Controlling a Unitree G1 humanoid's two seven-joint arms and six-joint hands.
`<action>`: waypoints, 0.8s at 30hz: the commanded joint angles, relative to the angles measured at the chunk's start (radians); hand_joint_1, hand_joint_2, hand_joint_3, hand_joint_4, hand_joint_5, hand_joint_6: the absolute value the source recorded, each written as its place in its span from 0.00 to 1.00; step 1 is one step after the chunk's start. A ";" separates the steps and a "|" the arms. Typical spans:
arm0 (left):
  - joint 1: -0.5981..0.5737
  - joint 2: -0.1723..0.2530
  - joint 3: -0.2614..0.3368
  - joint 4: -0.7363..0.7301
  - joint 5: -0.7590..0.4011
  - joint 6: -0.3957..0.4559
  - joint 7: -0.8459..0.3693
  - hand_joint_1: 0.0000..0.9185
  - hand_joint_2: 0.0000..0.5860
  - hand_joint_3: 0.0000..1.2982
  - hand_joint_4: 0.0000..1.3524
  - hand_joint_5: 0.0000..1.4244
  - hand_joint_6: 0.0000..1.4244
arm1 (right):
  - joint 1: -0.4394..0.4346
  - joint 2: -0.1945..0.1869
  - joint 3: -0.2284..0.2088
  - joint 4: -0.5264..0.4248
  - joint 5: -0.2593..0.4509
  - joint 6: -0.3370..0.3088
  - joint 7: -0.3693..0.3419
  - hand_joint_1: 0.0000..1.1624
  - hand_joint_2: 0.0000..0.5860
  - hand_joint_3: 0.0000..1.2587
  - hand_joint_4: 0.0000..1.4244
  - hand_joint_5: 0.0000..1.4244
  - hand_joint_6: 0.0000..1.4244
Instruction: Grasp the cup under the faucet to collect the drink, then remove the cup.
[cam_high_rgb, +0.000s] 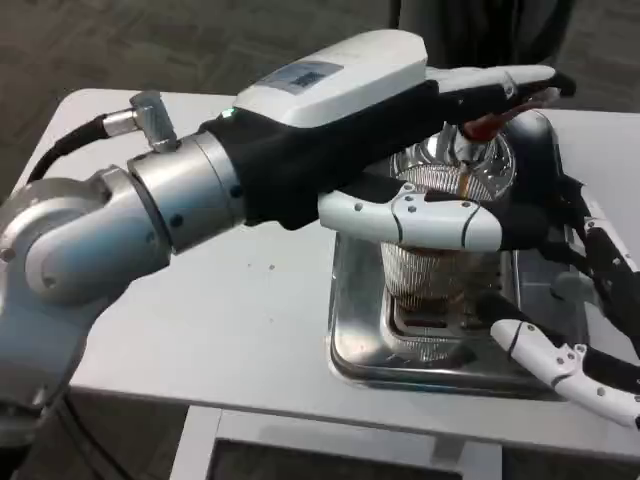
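Currently, step in hand: the cup (425, 265) is being held under the faucet (500, 125) while the drink is collecting; a thin brown stream is showing below the spout.
Cup position: a clear ribbed cup is standing upright on the metal drip tray (355, 330), directly below the dispenser's spout, with a brownish tint showing low inside it.
Left hand (410, 150): it is reaching across from the left, a white-and-black finger (420, 220) is lying across the cup's front at mid-height, and the upper fingers are extending over the faucet area. Whether the upper fingers are pressing the lever or only hovering cannot be told.
Right hand (575, 320): it is lying at the tray's right edge with fingers spread, and one white finger is pointing toward the cup's base. It is gripping nothing visible.
Grip advice: the wrap around the cup should be staying firm but light, since thin ribbed plastic is likely to buckle under squeeze.
Alignment advice: the cup mouth should be staying centred under the spout and upright.
Removal advice: lifting should be waiting until flow is stopping; then the cup should be travelling level, clear of the spout and the tray rim.
Risk: the left forearm is hiding much of the cup rim, so fill level is hard to judge.
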 joint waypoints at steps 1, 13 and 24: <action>0.037 0.024 -0.043 -0.025 0.002 -0.013 -0.079 0.00 0.24 0.10 0.05 0.12 0.11 | -0.010 0.003 0.017 0.017 0.000 0.013 -0.019 0.48 0.44 0.00 0.03 0.11 0.18; 0.046 0.033 -0.039 -0.047 -0.002 0.003 -0.083 0.00 0.21 0.10 0.05 0.12 0.11 | -0.054 -0.001 0.038 0.045 0.008 0.035 -0.032 0.48 0.44 0.01 0.03 0.10 0.17; 0.051 0.040 -0.036 -0.055 -0.004 0.009 -0.080 0.00 0.20 0.10 0.05 0.12 0.11 | -0.077 0.000 0.051 0.076 0.009 0.036 -0.048 0.48 0.44 0.01 0.03 0.10 0.15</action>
